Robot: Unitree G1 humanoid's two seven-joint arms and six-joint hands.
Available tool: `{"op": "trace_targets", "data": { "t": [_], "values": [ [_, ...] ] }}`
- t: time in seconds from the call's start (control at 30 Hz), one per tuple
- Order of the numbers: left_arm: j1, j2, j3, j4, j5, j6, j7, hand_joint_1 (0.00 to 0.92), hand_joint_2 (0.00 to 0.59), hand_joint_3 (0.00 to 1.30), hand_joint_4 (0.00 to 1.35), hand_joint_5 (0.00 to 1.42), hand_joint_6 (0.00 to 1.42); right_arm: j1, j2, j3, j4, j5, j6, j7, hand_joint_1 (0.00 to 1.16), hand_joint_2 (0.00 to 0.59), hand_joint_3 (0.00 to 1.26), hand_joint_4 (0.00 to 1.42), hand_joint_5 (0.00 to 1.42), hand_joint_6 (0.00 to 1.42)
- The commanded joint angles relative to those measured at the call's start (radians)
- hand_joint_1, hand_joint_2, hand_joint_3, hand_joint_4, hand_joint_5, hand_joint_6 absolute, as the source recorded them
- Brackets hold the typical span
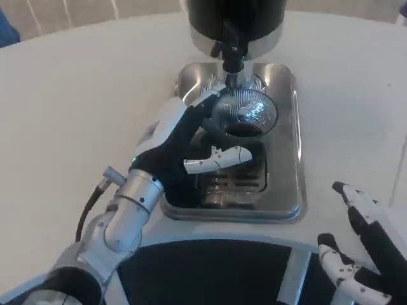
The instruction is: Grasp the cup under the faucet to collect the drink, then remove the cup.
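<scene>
The fingers (213, 159) of my left hand (181, 143) wrap round the one clear cup (245, 114), holding it upright just beyond them beneath the single black faucet (232, 54) so the dark drink lands inside, with one steel drip tray (286, 190) under them to catch spills. My right hand (365, 248) waits well apart over the white worktop (76, 101), its fingers spread and holding nothing, one of two hands here.

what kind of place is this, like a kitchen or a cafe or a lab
Probably a lab or demo drink station, not a real cafe. A black and silver dispenser stands on a bare white table, its faucet over a steel drip tray, where the left hand holds a clear cup.
</scene>
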Motion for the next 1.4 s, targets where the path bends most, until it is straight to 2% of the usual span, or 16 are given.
{"op": "trace_targets", "data": {
  "t": [0.03, 0.5, 0.6, 0.8, 0.93, 1.23, 1.3, 1.4],
  "values": [
    [-0.011, -0.014, -0.022, 0.002, 0.028, 0.026, 0.019, 0.388, 0.059, 0.23, 0.19, 0.46, 0.64, 0.007, 0.005, -0.007, -0.007, -0.003, 0.006, 0.015, 0.21, 0.557, 0.0, 0.0, 0.0, 0.0],
    [-0.017, -0.023, -0.06, -0.005, 0.062, 0.11, 0.076, 0.388, 0.059, 0.28, 0.22, 0.52, 0.77, 0.007, 0.014, -0.014, -0.013, -0.009, 0.006, 0.023, 0.31, 0.557, 0.02, 0.0, 0.0, 0.0],
    [-0.014, -0.03, -0.055, -0.005, 0.057, 0.12, 0.101, 0.388, 0.059, 0.31, 0.27, 0.59, 0.87, 0.006, 0.015, -0.016, -0.011, -0.008, 0.011, 0.025, 0.33, 0.55, 0.03, 0.0, 0.0, 0.0],
    [0.002, -0.038, -0.042, -0.011, 0.048, 0.118, 0.165, 0.407, 0.072, 0.5, 0.49, 0.78, 1.06, 0.008, 0.013, -0.017, -0.013, -0.005, 0.016, 0.031, 0.34, 0.546, 0.03, 0.0, 0.0, 0.0],
    [0.013, -0.042, -0.037, -0.015, 0.045, 0.105, 0.192, 0.419, 0.074, 0.59, 0.59, 0.87, 1.12, 0.002, 0.014, -0.016, -0.003, -0.007, 0.021, 0.032, 0.37, 0.531, 0.02, 0.0, 0.0, 0.0],
    [0.041, -0.042, -0.027, -0.016, 0.035, 0.065, 0.219, 0.439, 0.074, 0.7, 0.73, 0.99, 1.23, -0.019, 0.015, -0.011, 0.02, -0.015, 0.031, 0.03, 0.38, 0.523, 0.02, 0.0, 0.0, 0.0],
    [0.047, -0.04, -0.022, -0.017, 0.032, 0.054, 0.229, 0.46, 0.089, 0.75, 0.79, 1.06, 1.27, -0.025, 0.014, -0.01, 0.024, -0.017, 0.033, 0.029, 0.38, 0.521, 0.02, 0.0, 0.0, 0.0],
    [0.057, -0.034, -0.016, -0.024, 0.034, 0.035, 0.256, 0.548, 0.11, 0.87, 0.93, 1.2, 1.4, -0.036, 0.012, -0.011, 0.027, -0.019, 0.036, 0.029, 0.39, 0.519, 0.02, 0.0, 0.0, 0.0]
  ]
}}
